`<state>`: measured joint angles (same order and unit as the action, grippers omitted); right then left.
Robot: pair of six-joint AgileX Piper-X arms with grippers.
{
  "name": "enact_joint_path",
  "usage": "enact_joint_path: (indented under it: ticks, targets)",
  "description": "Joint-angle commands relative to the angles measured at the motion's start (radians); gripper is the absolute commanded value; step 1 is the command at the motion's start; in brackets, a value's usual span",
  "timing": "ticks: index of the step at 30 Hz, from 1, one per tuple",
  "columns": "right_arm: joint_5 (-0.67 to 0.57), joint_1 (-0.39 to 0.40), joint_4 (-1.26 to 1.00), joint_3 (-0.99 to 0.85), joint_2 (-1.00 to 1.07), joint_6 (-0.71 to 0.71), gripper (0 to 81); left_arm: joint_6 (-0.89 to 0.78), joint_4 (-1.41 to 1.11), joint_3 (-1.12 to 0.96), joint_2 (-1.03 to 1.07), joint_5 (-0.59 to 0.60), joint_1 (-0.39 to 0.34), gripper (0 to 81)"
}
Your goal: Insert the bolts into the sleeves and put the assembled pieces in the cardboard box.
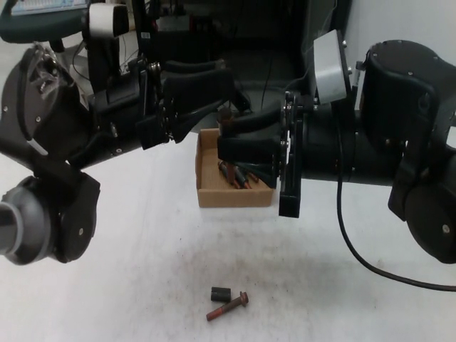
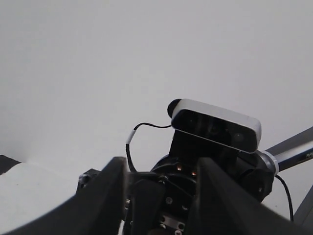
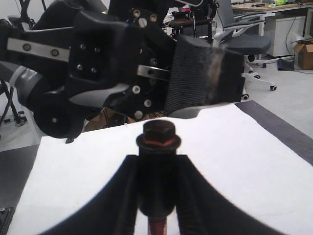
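Note:
My right gripper (image 3: 157, 166) is shut on a bolt (image 3: 158, 136) whose hex head sticks out above the fingers. A dark sleeve seems to wrap its shank, and the red threaded end (image 3: 156, 227) shows below. In the high view this gripper (image 1: 225, 132) hangs over the cardboard box (image 1: 235, 196), which holds several assembled pieces (image 1: 239, 174). My left gripper (image 1: 231, 92) faces it from the left, open and empty, its ribbed finger pad (image 3: 200, 78) just beyond the bolt head. A loose black sleeve (image 1: 220, 293) and a loose bolt (image 1: 228, 306) lie together at the bench's front.
The white bench top (image 1: 142, 271) spreads around the box. A black cable (image 1: 370, 267) trails from the right arm across the bench. Seen through the left gripper (image 2: 161, 166), the right arm's wrist camera (image 2: 215, 125) sits close ahead.

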<state>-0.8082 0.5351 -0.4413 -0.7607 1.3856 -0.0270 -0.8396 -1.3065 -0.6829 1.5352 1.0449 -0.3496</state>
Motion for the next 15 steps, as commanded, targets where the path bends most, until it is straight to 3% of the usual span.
enact_joint_path:
  ticks: [1, 4, 8, 13, 15]
  targets:
    - [-0.002, 0.000, -0.011, -0.012, -0.007, 0.005, 0.8, -0.006, -0.065, -0.008, -0.015, -0.025, 0.017, 42.8]
    - [0.029, 0.000, -0.010, -0.012, -0.007, 0.005, 0.8, 0.021, -0.079, -0.015, -0.039, -0.052, 0.046, 35.2]
    - [0.040, -0.012, -0.010, -0.012, -0.007, 0.001, 0.8, 0.162, -0.037, -0.016, -0.091, -0.042, 0.103, 1.2]
    - [0.121, -0.040, -0.010, -0.012, -0.007, -0.003, 0.8, 0.388, 0.232, -0.016, -0.147, -0.053, 0.152, 0.3]
    - [0.151, -0.051, -0.002, -0.012, -0.007, -0.003, 0.8, 0.538, 0.392, -0.016, -0.157, -0.132, 0.160, 0.3]
